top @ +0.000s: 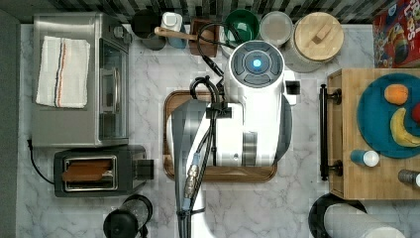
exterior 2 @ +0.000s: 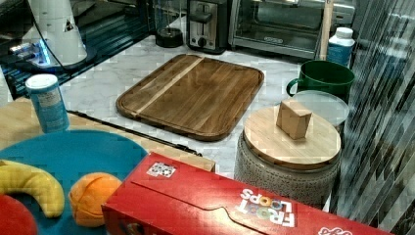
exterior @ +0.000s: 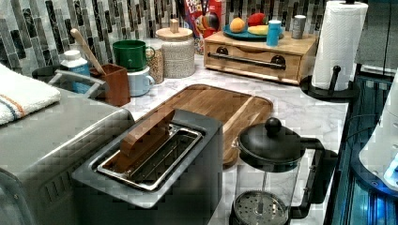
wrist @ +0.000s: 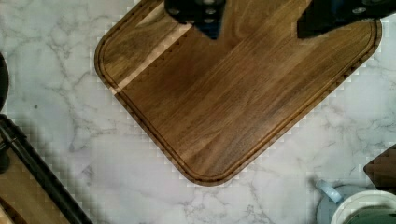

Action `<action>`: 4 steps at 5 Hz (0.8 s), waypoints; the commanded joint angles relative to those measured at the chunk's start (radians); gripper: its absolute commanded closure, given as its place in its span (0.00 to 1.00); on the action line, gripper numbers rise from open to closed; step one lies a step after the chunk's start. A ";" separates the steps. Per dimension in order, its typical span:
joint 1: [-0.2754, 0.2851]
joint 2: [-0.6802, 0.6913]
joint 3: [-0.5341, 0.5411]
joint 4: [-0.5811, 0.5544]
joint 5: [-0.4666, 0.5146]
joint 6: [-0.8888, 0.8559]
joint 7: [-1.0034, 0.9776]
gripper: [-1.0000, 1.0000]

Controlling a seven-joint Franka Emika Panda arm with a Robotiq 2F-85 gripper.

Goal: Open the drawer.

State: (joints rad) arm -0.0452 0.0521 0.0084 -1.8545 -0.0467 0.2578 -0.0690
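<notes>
A white marble counter (top: 148, 208) runs under a wall of striped tile (exterior: 37, 28). On it, from the top view's left: a steel toaster oven (top: 79, 79), a toaster (top: 99, 171), a dark wooden tray (top: 171, 171) under the white arm (top: 247, 99), and the light-wood drawer (top: 337, 144) on the right, shut, its black bar handle (top: 323, 131) facing the tray. A blue plate (top: 381, 119) of fruit sits on top. The gripper (wrist: 259, 21) hangs above the tray, fingers spread apart, holding nothing.

Light-wood drawer (exterior: 253, 58), shut, long black bar handle (exterior: 246, 60) across front
</notes>
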 commanded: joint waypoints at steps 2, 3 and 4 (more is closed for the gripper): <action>-0.008 0.001 0.010 0.000 0.000 0.001 -0.002 0.00; -0.008 0.001 0.010 0.000 0.000 0.001 -0.002 0.00; -0.026 -0.003 0.004 -0.045 0.002 0.072 -0.103 0.00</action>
State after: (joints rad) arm -0.0607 0.0775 0.0084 -1.8887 -0.0495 0.3232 -0.0745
